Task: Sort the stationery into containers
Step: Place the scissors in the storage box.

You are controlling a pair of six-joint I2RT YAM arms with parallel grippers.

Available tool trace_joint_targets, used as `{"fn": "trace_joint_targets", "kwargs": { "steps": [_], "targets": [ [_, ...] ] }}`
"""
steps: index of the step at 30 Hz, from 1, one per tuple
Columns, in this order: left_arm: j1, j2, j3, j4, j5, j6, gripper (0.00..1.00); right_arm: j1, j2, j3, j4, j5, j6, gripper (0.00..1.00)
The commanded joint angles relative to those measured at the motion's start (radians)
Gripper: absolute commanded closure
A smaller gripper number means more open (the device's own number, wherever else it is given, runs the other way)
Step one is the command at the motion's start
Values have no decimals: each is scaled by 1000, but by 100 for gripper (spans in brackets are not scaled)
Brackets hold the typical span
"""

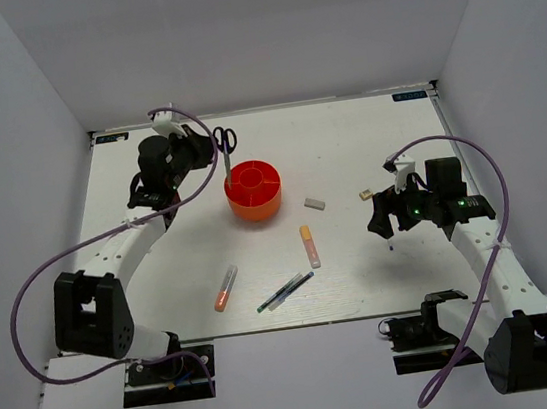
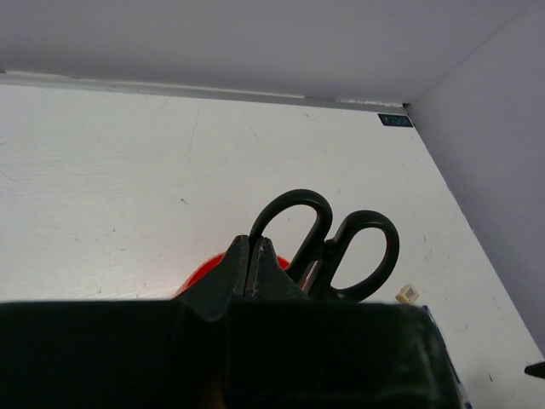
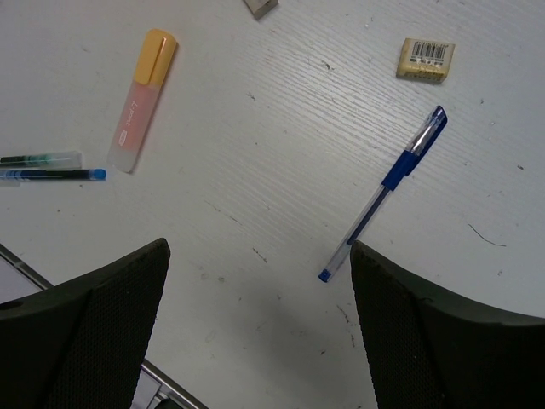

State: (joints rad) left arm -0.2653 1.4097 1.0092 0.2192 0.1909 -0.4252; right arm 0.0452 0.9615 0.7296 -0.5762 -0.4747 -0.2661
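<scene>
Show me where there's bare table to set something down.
Bare patch: far right, beyond the eraser and tan cube, right of the organiser and scissors. Crowded: near centre, around the orange-capped highlighter and pens. A blue pen lies below the right hand.

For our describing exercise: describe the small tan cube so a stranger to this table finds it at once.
Start at the orange organiser and go right, past the grey-white eraser block, toward the right gripper. The tan cube lies between those two; unlike the longer grey block, it is squarish, tan and carries a barcode label.
</scene>
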Motion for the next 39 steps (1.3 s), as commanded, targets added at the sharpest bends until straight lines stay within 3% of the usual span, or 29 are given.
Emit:
{"fn": "trace_joint_targets", "kwargs": {
  "steps": [1, 16, 32, 39],
  "targets": [
    [17, 41, 46, 189, -18, -47, 100, -5, -1, 33, 3, -19, -4, 12],
    [28, 250, 103, 298, -30, -44, 100, -4, 51, 34, -2, -31, -12, 12],
    [0, 291, 0, 388, 18, -37, 100, -7, 54, 33, 1, -33, -18, 11],
    [-29, 293, -30, 391, 19, -11, 94, -7, 49, 30, -2, -33, -18, 11]
  ]
}}
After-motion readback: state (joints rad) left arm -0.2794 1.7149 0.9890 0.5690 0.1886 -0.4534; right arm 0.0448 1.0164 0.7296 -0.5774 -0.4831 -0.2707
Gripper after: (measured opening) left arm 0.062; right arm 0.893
